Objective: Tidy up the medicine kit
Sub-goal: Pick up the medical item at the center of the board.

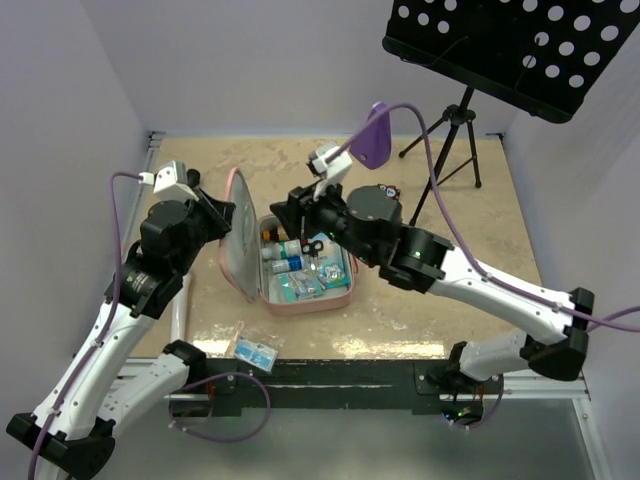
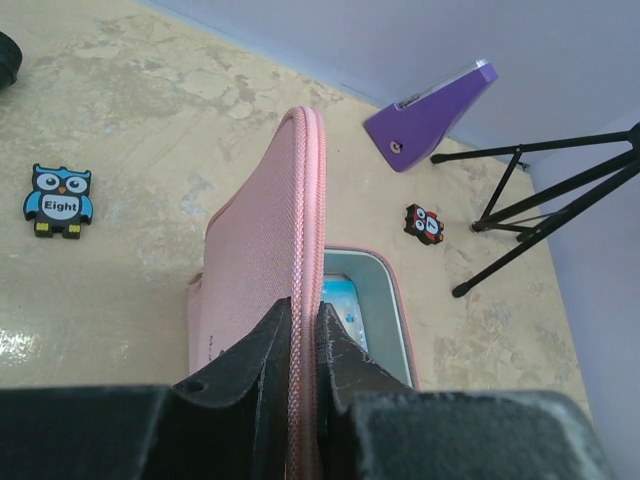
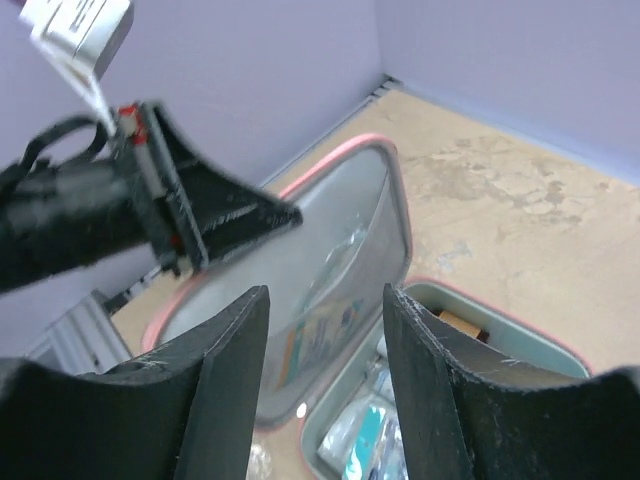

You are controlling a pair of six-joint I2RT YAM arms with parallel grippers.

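Observation:
The pink medicine kit (image 1: 345,296) lies open at the table's middle, its tray full of packets and small bottles. Its hinged lid (image 1: 240,250) stands nearly upright on the left. My left gripper (image 1: 222,213) is shut on the lid's pink zip rim (image 2: 305,200), one finger (image 2: 262,345) on each side. My right gripper (image 1: 300,212) hangs open and empty above the tray's far end. In the right wrist view the grey-lined lid (image 3: 330,260) with a clear pocket shows between my open fingers (image 3: 225,370), the tray (image 3: 520,335) below.
A blue packet (image 1: 252,350) lies at the near table edge. A purple metronome-shaped object (image 1: 372,135) and a black tripod stand (image 1: 455,125) are at the back. An owl number tile lies left of the lid, another (image 2: 424,223) is near the tripod.

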